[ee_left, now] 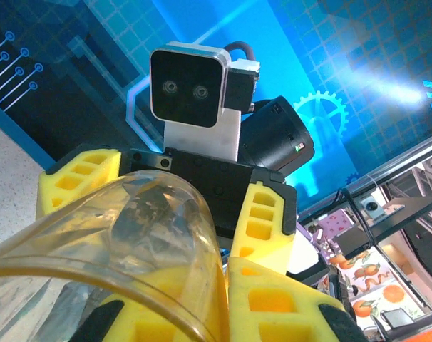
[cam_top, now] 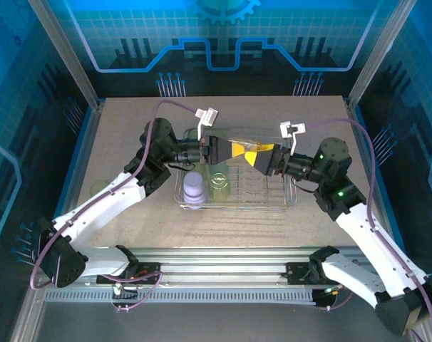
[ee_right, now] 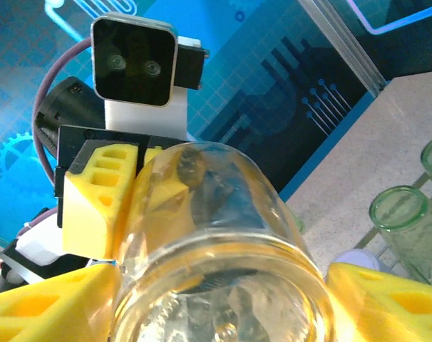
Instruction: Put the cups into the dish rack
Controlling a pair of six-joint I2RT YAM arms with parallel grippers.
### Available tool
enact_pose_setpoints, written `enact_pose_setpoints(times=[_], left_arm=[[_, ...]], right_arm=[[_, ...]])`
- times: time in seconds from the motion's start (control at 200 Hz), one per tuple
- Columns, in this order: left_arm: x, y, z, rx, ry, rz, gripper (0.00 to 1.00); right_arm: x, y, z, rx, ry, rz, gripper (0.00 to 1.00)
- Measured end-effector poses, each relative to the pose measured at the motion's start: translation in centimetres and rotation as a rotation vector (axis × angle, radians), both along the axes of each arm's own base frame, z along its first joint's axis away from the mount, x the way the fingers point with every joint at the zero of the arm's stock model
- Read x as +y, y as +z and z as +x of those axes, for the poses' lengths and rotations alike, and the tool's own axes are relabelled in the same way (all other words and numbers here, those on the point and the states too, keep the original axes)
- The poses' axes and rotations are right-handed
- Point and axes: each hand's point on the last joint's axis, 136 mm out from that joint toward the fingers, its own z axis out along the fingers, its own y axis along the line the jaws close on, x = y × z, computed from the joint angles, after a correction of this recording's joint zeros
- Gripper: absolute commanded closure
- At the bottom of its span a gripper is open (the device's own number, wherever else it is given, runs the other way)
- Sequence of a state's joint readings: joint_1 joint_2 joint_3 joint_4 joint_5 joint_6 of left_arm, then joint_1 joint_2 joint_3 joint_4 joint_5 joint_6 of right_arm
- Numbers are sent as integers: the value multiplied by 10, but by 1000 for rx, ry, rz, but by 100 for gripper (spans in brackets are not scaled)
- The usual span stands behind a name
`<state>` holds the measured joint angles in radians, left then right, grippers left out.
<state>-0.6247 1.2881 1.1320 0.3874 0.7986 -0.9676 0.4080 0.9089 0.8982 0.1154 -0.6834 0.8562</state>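
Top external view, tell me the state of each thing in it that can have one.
yellow cup: lifted, lying sideways in mid-air.
left gripper: jaws shut on the yellow cup.
right gripper: jaws astride the yellow cup; grip unclear.
lavender cup: standing in the dish rack.
green cup: standing in the dish rack beside the lavender cup.
dish rack: partly loaded.

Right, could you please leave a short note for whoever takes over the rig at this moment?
Left claw: shut on the yellowish cup, above the dish rack.
Right claw: jaws astride the same cup, grip unclear.
Done: lavender cup and a green cup stand in the rack.
To do: probably pass the held cup over, then rack it.
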Motion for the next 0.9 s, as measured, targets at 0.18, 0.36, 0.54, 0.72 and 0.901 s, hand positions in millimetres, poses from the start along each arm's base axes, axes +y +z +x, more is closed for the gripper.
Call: enact_pose_setpoints(times=[0.18,0.36,0.54,0.72,0.901], left_arm=[[1,1,4,-7,13,-9,92],[-1,-4,2,-8,12,-2,9],[5,-31,11,6,94,84,1],[43,-59,25,16,331,245,1],[120,-72,29,-34,708,442,1]], right_arm=[[3,4,3,-4,5,18,48],[2,-2,7,10,-37,-19,67],[-15,-18,16,44,-161,-186,79],[-46,-26,24,45,-312,-381,85],[-84,-58,53,106,-462,-656,89]])
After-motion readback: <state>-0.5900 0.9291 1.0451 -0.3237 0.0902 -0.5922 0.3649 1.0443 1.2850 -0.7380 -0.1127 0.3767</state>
